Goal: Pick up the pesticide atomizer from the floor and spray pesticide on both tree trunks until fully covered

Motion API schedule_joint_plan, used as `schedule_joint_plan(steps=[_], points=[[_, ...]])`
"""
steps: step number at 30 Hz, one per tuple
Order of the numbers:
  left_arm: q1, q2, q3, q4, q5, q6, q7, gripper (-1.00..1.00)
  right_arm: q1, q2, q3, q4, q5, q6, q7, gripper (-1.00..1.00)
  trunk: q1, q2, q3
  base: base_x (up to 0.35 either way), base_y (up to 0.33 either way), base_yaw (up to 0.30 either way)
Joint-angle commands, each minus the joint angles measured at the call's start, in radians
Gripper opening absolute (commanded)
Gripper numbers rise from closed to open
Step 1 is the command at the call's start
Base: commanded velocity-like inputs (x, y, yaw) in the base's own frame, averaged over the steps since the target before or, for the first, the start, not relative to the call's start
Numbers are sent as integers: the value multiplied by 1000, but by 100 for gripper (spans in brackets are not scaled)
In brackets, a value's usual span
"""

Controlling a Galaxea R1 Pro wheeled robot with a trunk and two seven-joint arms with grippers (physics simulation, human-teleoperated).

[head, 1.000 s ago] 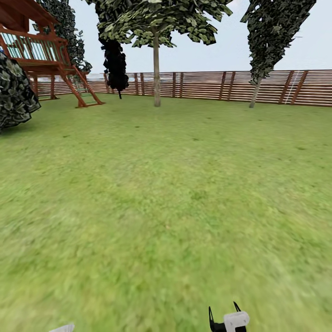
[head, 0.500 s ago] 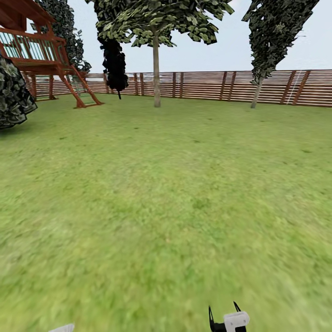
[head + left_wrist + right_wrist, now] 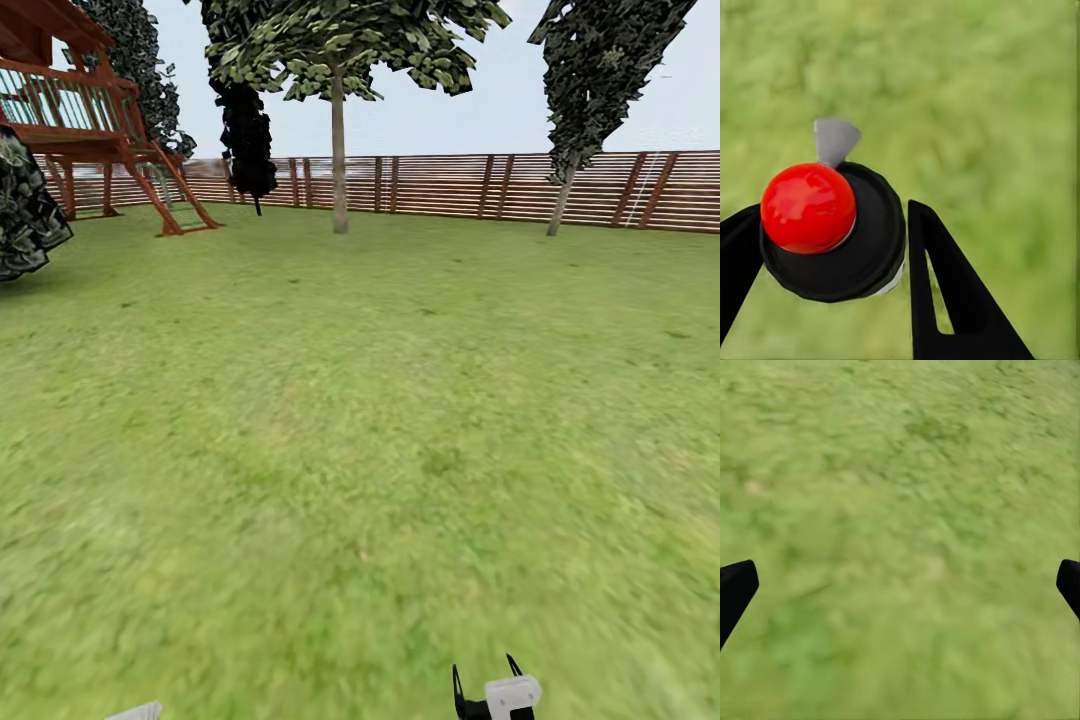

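My left gripper (image 3: 832,247) is clamped on the pesticide atomizer (image 3: 832,229) (red tip facing me). My right gripper (image 3: 900,585) is spread wide over the lawn (image 3: 360,420). Far ahead, a tree trunk (image 3: 339,160) stands before the fence (image 3: 450,185).

A wide green lawn (image 3: 360,420) carried everything, flat and mottled with darker patches. On it, near the far fence (image 3: 480,185), stood a tree (image 3: 339,150) with a bare pale trunk. A second tree (image 3: 560,200) rose to its right, just before the fence. At the far left a wooden playhouse (image 3: 90,130) stood on the grass, its ladder reaching the turf. A dark bush (image 3: 25,215) sat at the left edge.
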Motion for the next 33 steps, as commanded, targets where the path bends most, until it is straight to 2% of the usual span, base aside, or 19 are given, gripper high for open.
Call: schedule_joint_plan(steps=[1, 33], points=[[-1, 0, 7, 1, -9, -4, 1, -100, -1, 0, 1, 1, 9, 0, -10, 100, 0, 0, -1, 339, 0, 0], [-1, -1, 7, 1, -9, -4, 1, -100, -1, 0, 1, 1, 9, 0, -10, 100, 0, 0, -1, 339, 0, 0]])
